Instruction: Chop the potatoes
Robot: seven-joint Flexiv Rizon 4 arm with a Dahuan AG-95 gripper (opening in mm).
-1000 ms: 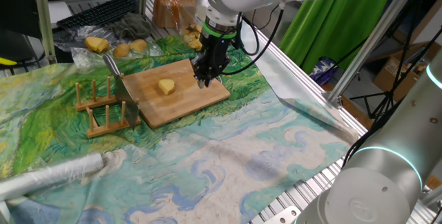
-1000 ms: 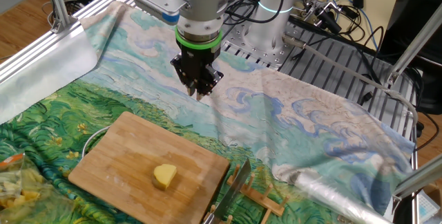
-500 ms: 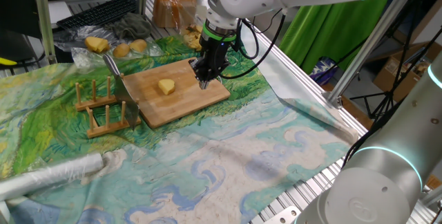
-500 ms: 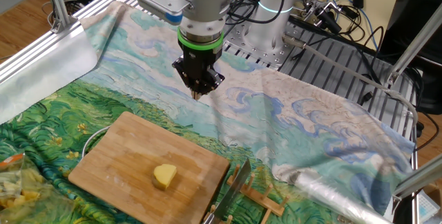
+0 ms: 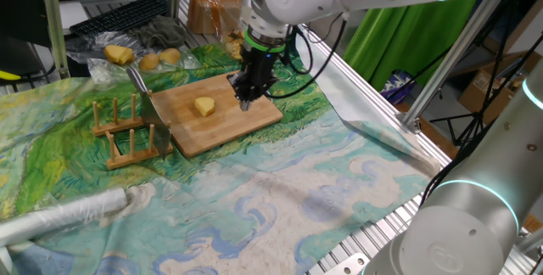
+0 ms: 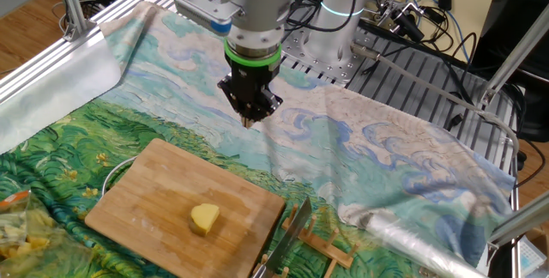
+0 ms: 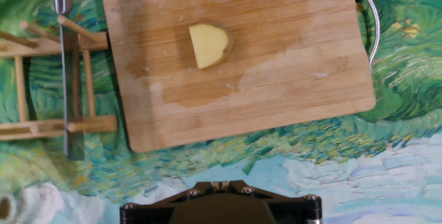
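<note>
- Painted cloth [image 5: 280,190] covers the table; on it lies the wooden board [image 7: 290,86], with one pale potato [image 7: 208,45] lump near the board's middle, already cut.
- Beside the board's short edge, the knife [image 7: 67,79] rests in a wooden rack [image 7: 41,124], untouched.
- Above the board's long edge hangs the gripper [image 6: 250,120], jaws pressed together and holding nothing.
- Risk: jaws this tight cannot take the knife handle unless they part first; a descent here would strike board or cloth.
- The rounded potato could roll under a blade.
</note>
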